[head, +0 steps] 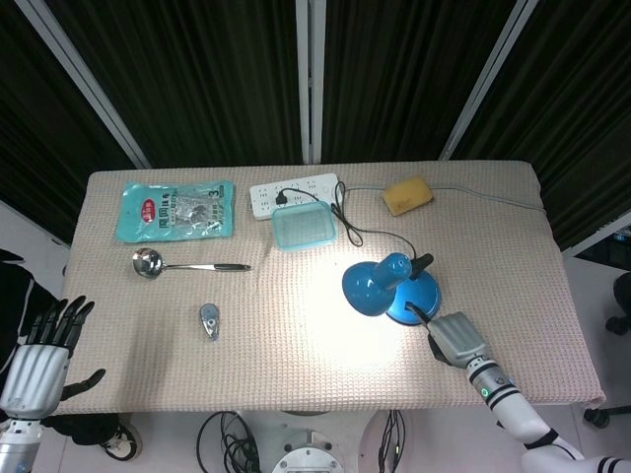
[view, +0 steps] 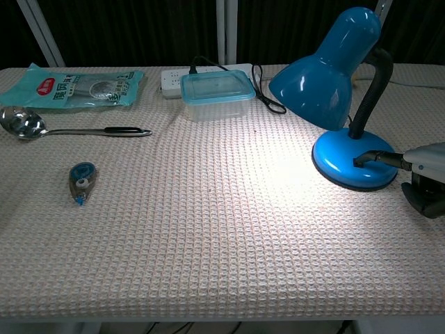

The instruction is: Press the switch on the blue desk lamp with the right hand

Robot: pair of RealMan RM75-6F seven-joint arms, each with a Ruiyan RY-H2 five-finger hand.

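The blue desk lamp stands right of centre, lit, with its shade [head: 369, 287] tipped left over a bright patch of cloth. Its round base [view: 338, 164] carries a small dark switch, now covered by a fingertip. My right hand [head: 455, 339] lies just right of the base, one dark finger [view: 375, 158] stretched out and touching the base top at the switch, the others curled in. In the chest view the right hand [view: 425, 175] shows at the right edge. My left hand [head: 41, 355] hovers off the table's front left corner, fingers spread, holding nothing.
A lidded clear-blue box [head: 304, 226] and a white power strip [head: 293, 194] sit behind the lamp, its black cord [head: 347, 227] trailing between. A yellow sponge [head: 407, 194] lies at back right. A snack bag [head: 177, 210], ladle [head: 187, 265] and correction tape [head: 209, 319] occupy the left.
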